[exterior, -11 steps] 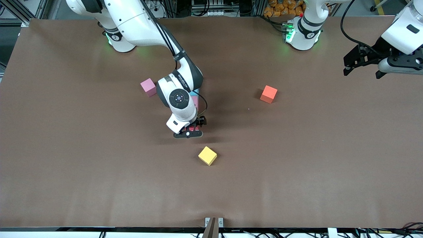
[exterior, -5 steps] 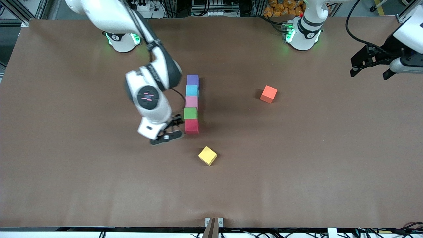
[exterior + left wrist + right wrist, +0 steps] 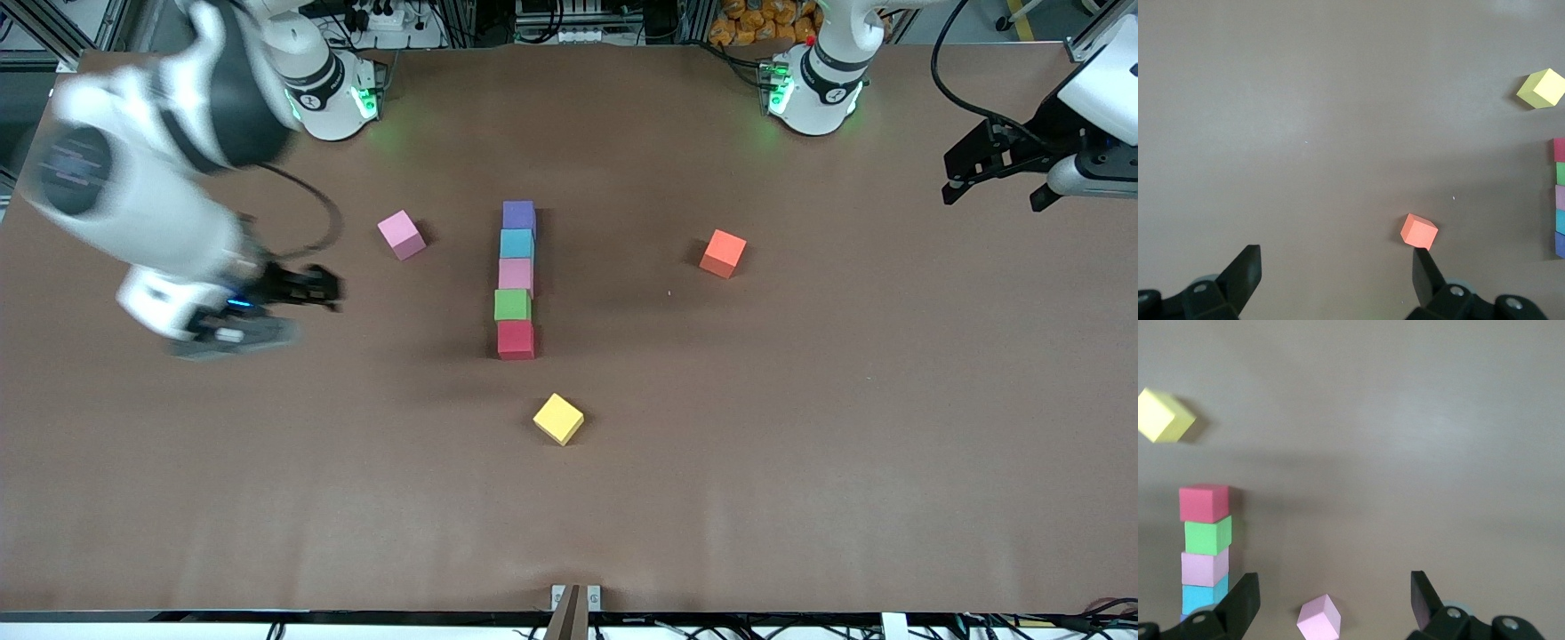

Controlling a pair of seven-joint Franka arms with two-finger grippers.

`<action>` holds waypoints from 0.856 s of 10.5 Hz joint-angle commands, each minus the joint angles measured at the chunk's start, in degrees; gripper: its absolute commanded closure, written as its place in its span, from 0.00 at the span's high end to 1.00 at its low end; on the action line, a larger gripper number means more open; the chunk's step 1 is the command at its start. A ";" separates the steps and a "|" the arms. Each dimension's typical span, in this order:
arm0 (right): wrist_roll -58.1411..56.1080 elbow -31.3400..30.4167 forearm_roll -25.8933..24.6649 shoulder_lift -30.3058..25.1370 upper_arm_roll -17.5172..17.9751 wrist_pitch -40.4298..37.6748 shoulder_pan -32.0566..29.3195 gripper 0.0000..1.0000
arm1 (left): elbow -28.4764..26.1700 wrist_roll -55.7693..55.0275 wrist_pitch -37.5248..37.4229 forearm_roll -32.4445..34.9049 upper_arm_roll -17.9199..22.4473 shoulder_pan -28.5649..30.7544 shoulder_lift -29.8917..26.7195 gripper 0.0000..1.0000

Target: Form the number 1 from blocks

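Taking the red block as landmark: the yellow cube lies nearer the camera. The red block is the near end of a touching row on the surface, then green block, pink block, light blue block, purple block farthest. A second pink cube and orange cube flank the row. The right end effector and left end effector hang open, empty, toward their own ends

The right gripper is motion-blurred in the front view. In the left wrist view the frame edge cuts off the row of blocks. In the right wrist view a finger hides the purple block.
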 commanded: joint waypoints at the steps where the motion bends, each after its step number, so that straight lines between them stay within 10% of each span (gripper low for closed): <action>1: 4.45 -1.94 -0.45 -5.60 3.57 -3.57 -9.49 1.00 | 0.77 0.94 -1.20 -0.68 0.15 0.14 0.14 1.00; 9: -1.09 2.37 -1.06 -8.69 1.47 -13.61 -18.67 1.00 | 0.68 0.77 -1.20 -0.68 0.15 0.14 0.14 1.00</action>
